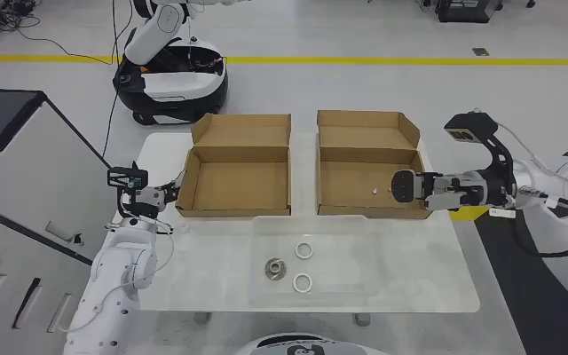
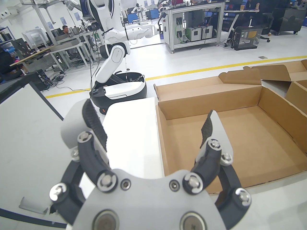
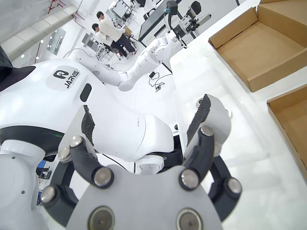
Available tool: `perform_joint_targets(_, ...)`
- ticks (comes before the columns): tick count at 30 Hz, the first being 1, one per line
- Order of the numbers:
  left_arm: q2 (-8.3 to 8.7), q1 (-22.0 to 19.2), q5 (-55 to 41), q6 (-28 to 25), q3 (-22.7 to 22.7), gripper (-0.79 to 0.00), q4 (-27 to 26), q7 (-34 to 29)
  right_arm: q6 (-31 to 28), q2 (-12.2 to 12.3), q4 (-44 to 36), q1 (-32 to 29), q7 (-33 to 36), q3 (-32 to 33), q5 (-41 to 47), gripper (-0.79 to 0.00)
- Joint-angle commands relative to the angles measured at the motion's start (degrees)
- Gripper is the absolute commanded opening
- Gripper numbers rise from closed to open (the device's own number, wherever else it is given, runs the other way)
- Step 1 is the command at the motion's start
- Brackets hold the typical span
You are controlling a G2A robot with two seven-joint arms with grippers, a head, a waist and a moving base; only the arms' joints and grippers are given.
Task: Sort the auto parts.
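Observation:
Two white rings and a grey metal round part lie on the white table in front of two open cardboard boxes. The left box has a bare floor. The right box holds two small pale parts. My left gripper hangs open and holds nothing, just outside the left box's outer wall. My right gripper is open and holds nothing, over the right box's outer side.
The loose parts sit on a clear shallow tray near the table's front edge. Another white robot stands beyond the table's far left corner. A pale panel stands left of the table.

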Motion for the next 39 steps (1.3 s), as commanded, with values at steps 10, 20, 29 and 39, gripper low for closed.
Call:
perform_joint_targets(10,0.30,-1.49,7.45,-5.23,2.76,0.000,-8.88,-10.71,0.00,0.00,0.00,0.00,0.00,0.00,0.00,0.000)
perform_joint_targets(20,0.63,-2.30,11.51,-14.30,6.34,0.000,-22.30,-24.79,0.00,0.00,0.00,0.00,0.00,0.00,0.00,0.000)
perform_joint_targets(29,0.35,-5.41,10.56,-18.96,13.94,0.000,-28.04,-35.17,0.00,0.00,0.00,0.00,0.00,0.00,0.00,0.000)
perform_joint_targets(39,-0.66,-14.02,14.99,-22.07,26.78,0.000,-28.00,-48.25,0.00,0.00,0.00,0.00,0.00,0.00,0.00,0.000)
